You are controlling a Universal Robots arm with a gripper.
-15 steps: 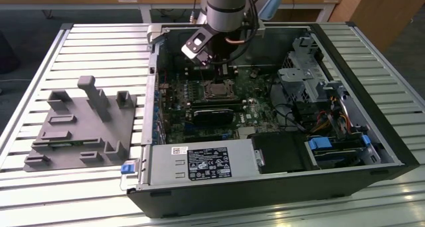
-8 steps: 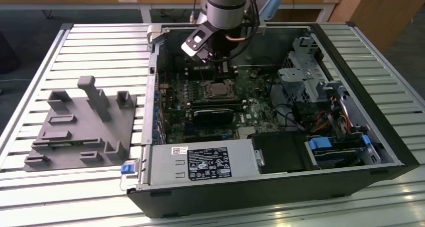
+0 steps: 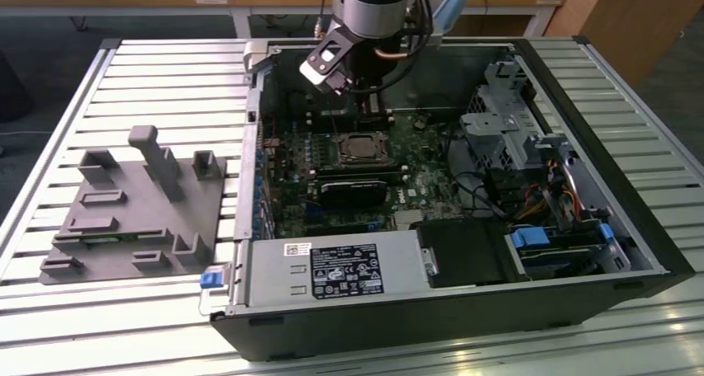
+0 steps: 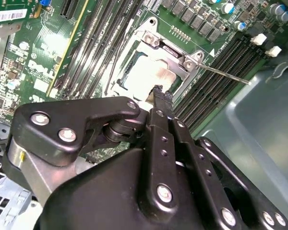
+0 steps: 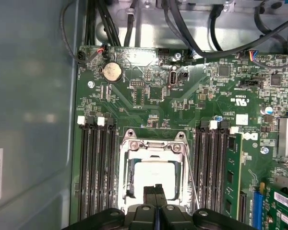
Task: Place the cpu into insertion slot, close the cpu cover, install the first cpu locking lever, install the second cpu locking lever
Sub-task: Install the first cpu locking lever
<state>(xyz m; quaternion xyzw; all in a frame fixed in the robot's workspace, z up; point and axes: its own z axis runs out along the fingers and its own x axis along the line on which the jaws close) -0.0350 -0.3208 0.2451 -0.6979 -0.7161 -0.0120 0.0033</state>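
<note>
The cpu (image 5: pixel 151 176) lies flat in the insertion slot (image 3: pixel 361 148) on the green board, its silvery top bright. Around the chip's edges lies the cpu cover (image 5: pixel 153 147), a silvery frame. In the second wrist view the cpu (image 4: pixel 151 74) and cover (image 4: pixel 178 56) show just past the fingertips. A thin locking lever (image 4: pixel 225 74) sticks out free from the socket's side, and it shows as a rod (image 5: pixel 191 182) beside the frame. My gripper (image 5: pixel 156 190) hangs just above the chip's edge, shut with nothing in it. It sits over the case's far half (image 3: pixel 371 104).
Long black memory slots (image 5: pixel 96 167) flank the socket, and one holds a green stick (image 5: pixel 230 177). A black fan card (image 3: pixel 354 190), power supply (image 3: pixel 330 269) and drive cages (image 3: pixel 506 129) fill the case. A grey fixture (image 3: pixel 132 203) stands at the exterior view's left.
</note>
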